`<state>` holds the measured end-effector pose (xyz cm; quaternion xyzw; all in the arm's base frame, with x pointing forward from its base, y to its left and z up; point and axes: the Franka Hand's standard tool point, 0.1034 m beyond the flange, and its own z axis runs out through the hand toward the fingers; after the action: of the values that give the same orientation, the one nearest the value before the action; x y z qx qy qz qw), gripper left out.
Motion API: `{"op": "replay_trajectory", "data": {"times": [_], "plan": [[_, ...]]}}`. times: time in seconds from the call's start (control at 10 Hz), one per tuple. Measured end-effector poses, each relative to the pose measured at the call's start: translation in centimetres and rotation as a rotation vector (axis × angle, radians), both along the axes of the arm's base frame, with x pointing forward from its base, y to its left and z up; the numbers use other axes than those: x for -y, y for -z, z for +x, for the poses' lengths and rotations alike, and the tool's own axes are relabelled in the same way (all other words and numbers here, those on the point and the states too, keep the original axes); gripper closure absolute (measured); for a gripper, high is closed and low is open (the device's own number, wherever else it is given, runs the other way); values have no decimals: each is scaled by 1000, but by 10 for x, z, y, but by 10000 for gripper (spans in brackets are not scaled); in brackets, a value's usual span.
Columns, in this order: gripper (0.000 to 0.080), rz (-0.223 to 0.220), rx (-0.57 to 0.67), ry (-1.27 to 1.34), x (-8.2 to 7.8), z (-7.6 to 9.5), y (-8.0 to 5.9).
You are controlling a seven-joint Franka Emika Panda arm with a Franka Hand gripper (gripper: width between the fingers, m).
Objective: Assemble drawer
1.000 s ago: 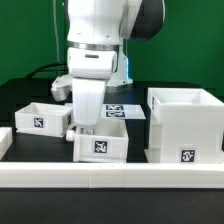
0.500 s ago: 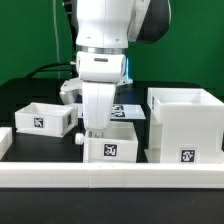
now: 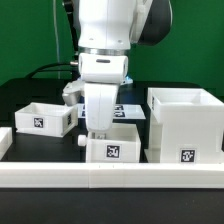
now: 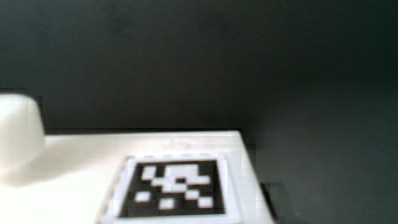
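In the exterior view the middle tray (image 3: 112, 148) of the drawer stands just behind the front rail, its tag facing the camera. My gripper (image 3: 88, 138) reaches down over the tray's left wall, shut on that wall. A second tray (image 3: 40, 118) stands at the exterior view's left. The large hollow housing (image 3: 185, 125) stands at the exterior view's right, close beside the held tray. The wrist view shows a white tagged surface (image 4: 175, 188) over the dark table; the fingertips do not show clearly there.
The long low white rail (image 3: 110, 178) runs along the front. The marker board (image 3: 130, 110) lies on the dark table behind the trays. A small white part (image 3: 4, 140) shows at the far left edge.
The arm and the middle tray have moved together toward the exterior view's right, closer to the housing. The left tray and the housing have not moved.
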<state>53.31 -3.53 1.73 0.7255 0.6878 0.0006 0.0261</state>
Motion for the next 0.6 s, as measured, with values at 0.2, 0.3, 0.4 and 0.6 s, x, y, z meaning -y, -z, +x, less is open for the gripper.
{"op": "replay_trajectory", "data": {"times": [0.2,0.3,0.4,0.6], "plan": [[758,0,8,10,-1,4,-2],[758,0,11,11,0,5,-3],[758,-1,17,15,3,5,-3],[758,-1,14,18,3,4,-2]]}}
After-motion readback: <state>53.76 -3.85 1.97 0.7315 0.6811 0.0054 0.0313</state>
